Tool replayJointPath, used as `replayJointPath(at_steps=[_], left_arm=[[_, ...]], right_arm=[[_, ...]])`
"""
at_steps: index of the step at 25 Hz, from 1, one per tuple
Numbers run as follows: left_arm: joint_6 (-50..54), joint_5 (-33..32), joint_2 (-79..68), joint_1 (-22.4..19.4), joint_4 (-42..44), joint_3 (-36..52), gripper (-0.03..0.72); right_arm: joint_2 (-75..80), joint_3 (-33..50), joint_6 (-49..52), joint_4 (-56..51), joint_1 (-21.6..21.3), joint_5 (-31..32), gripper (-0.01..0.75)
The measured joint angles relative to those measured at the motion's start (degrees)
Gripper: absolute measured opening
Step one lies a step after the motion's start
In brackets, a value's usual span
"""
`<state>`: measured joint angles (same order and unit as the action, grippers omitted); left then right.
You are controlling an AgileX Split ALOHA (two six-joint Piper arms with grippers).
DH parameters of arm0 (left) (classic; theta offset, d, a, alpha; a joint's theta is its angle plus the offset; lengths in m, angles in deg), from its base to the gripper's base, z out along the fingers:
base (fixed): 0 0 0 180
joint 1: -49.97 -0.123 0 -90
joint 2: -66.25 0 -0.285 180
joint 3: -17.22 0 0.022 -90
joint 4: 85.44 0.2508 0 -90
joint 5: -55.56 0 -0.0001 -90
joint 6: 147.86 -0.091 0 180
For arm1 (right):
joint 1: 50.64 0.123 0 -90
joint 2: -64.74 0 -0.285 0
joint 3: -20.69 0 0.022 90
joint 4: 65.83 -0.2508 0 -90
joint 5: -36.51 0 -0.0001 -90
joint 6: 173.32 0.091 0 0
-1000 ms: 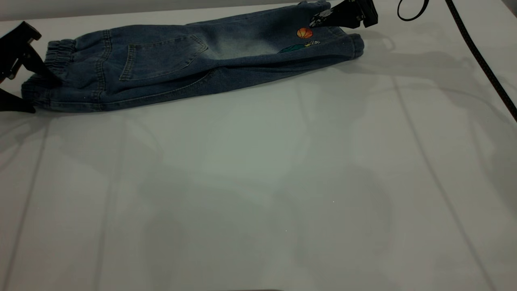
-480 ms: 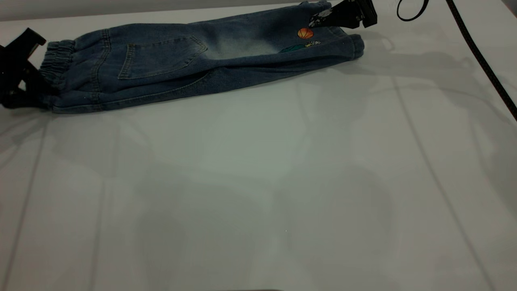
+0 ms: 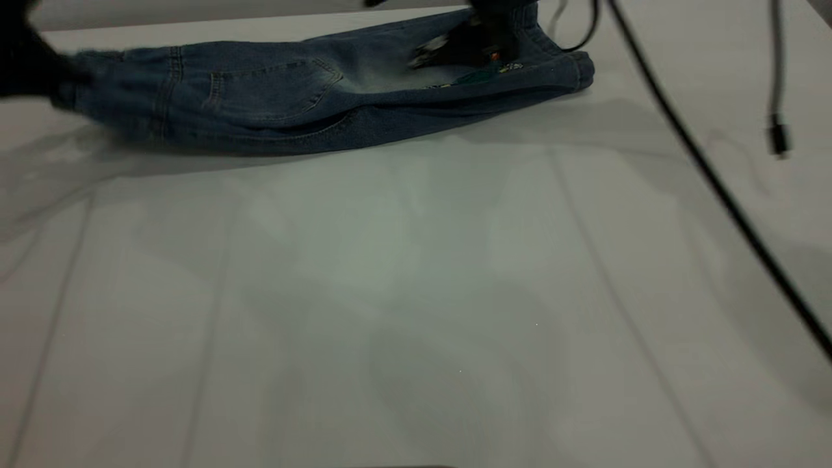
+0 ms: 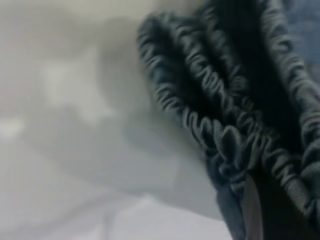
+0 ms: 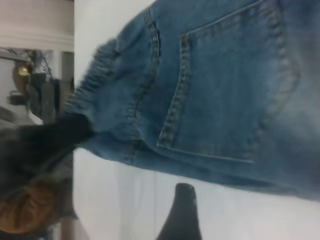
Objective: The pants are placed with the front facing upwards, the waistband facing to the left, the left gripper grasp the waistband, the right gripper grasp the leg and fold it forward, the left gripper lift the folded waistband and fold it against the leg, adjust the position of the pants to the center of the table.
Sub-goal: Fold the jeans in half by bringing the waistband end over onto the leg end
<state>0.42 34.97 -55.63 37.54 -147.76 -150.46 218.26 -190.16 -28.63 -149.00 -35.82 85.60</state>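
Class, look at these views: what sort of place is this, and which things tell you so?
Probably a robot lab bench: a plain white table, bare but for small denim pants, a black cable trailing over it, and the left gripper at the waistband.

A robot test bench — a plain white table (image 3: 416, 292) crossed by black cables (image 3: 715, 188).

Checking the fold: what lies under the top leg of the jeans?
The other leg of the jeans shows along the near edge beneath it, on the white table. Anything further under the denim is covered.
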Motion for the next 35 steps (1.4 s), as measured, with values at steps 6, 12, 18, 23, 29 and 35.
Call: replayJointPath(at_steps=[6, 12, 18, 23, 29, 35], left_arm=[[-2.90, -1.22, 5.11, 4.02, 0.25, 0.20, 0.087], [-3.61, -2.48, 9.72, 7.54, 0.66, 0.50, 0.087], [-5.56, -3.17, 16.08, 11.85, 0.84, 0.55, 0.087], [-6.75, -3.87, 19.75, 13.54, 1.11, 0.63, 0.087], [-8.11, -4.22, 20.36, 14.04, 1.06, 0.63, 0.087], [-9.43, -0.61, 20.36, 19.31, 1.01, 0.63, 0.087]], right_arm=[[0.02, -5.50, 1.60, 5.69, 4.11, -7.29, 0.561], [1.13, -5.94, 3.53, 10.18, 6.48, -12.71, 0.561], [4.59, -5.94, 4.06, 10.17, 9.22, -11.90, 0.555], [4.68, -6.38, 3.33, 11.29, 9.63, -8.81, 0.551], [2.37, -8.42, 5.01, 19.88, 4.49, -7.20, 0.551], [5.41, -8.42, 7.18, 22.30, 5.40, -3.89, 0.551]])
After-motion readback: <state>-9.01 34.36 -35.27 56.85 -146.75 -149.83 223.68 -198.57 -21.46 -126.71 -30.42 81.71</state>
